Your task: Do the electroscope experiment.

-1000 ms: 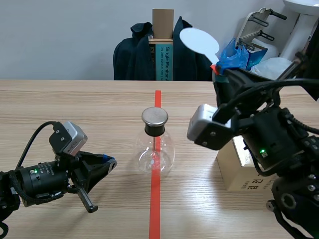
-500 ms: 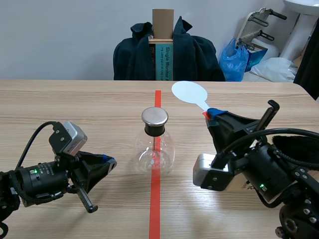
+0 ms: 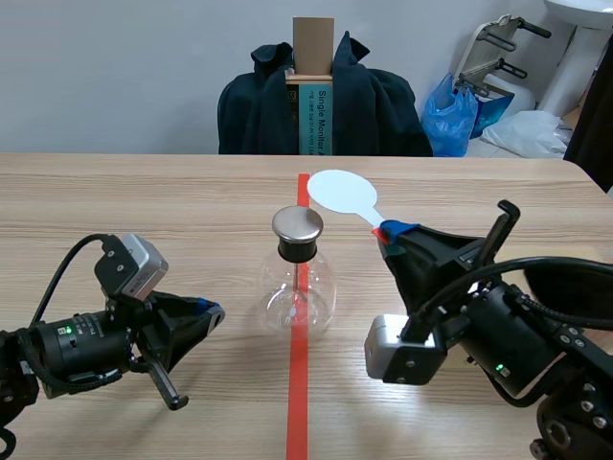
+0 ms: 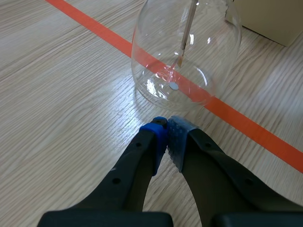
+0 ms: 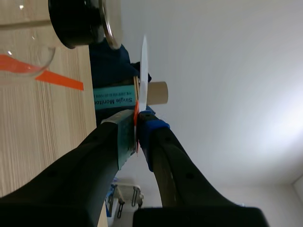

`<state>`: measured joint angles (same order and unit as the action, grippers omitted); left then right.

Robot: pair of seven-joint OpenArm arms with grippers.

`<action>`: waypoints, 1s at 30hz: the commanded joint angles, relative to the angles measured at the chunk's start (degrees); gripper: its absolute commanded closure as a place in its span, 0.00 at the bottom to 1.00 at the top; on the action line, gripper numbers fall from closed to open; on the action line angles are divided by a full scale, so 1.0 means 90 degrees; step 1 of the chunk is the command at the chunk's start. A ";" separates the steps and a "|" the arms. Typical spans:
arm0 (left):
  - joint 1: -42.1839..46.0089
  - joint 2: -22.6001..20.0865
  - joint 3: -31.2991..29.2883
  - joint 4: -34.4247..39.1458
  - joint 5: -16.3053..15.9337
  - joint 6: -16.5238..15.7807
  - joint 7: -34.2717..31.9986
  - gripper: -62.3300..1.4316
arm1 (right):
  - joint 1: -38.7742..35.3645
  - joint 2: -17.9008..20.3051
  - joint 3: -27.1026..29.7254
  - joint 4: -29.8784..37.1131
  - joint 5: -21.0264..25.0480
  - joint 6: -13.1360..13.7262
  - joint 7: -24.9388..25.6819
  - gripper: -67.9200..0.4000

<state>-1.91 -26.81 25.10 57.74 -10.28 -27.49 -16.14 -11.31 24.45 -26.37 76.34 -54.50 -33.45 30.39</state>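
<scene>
- Table (image 3: pixel 144 192): wooden, with a red tape line down the middle; the flask stands on the line.
- Right gripper (image 3: pixel 391 232): clamped on the paddle's handle, holding it out toward the flask from the right. Judged step: bringing the disc to the cap. Best done slowly and level, with the grip kept firm so the thin handle does not twist.
- Left gripper (image 3: pixel 206 311): fingers together on nothing, low on the table just beside the flask's base. It should stay off the glass.
- Flask (image 3: pixel 299 297): clear and round, upright at the table's centre, with a rod and leaf inside. The leaf is the thing to watch.
- Paddle (image 3: pixel 337 189): white disc, up and to the right of the cap and apart from it. Aim the disc's face, not its rim, at the cap.
- Cap (image 3: pixel 298 224): a metal disc on a black stopper.
- Change: a second ago the paddle was raised high at the right. Since then the right arm has dropped and swung left, carrying the disc close to the cap. The left arm and flask are unmoved.
</scene>
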 commanded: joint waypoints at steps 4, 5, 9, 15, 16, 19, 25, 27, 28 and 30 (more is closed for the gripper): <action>-0.0090 0.0051 -0.0027 0.0114 -0.0061 -0.0015 -0.0095 0.95 | 0.0092 0.0068 0.0034 0.0100 0.0051 -0.0085 0.0379 0.98; -0.0090 0.0051 -0.0027 0.0114 -0.0061 -0.0015 -0.0095 0.95 | 0.0092 0.0068 0.0034 0.0100 0.0049 -0.0085 0.0469 0.98; -0.0090 0.0051 -0.0027 0.0114 -0.0061 -0.0015 -0.0092 0.95 | 0.0092 0.0068 0.0034 0.0100 -0.0039 -0.0085 0.0748 0.98; -0.0090 0.0051 -0.0027 0.0114 -0.0061 -0.0015 -0.0090 0.95 | 0.0092 0.0068 0.0034 0.0100 -0.0049 -0.0083 0.0979 0.98; -0.0090 0.0051 -0.0027 0.0114 -0.0061 -0.0015 -0.0090 0.95 | 0.0092 0.0068 0.0034 0.0100 -0.0049 -0.0080 0.1003 0.98; -0.0090 0.0051 -0.0027 0.0114 -0.0061 -0.0015 -0.0092 0.95 | 0.0092 0.0068 0.0034 0.0100 -0.0051 0.0027 0.1052 0.98; -0.0090 0.0051 -0.0027 0.0114 -0.0061 -0.0015 -0.0092 0.95 | 0.0092 0.0068 0.0034 0.0100 -0.0051 0.0061 0.1049 0.98; -0.0090 0.0051 -0.0027 0.0114 -0.0061 -0.0015 -0.0092 0.95 | 0.0092 0.0068 0.0034 0.0100 -0.0051 0.0061 0.1049 0.98; -0.0090 0.0051 -0.0027 0.0114 -0.0061 -0.0015 -0.0092 0.95 | 0.0092 0.0068 0.0034 0.0100 -0.0051 0.0061 0.1049 0.98; -0.0090 0.0051 -0.0027 0.0114 -0.0061 -0.0015 -0.0090 0.95 | 0.0092 0.0068 0.0034 0.0100 -0.0051 0.0061 0.1044 0.98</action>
<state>-1.91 -26.81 25.10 57.74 -10.28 -27.46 -16.12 -11.31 24.47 -26.37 76.34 -55.31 -32.16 39.79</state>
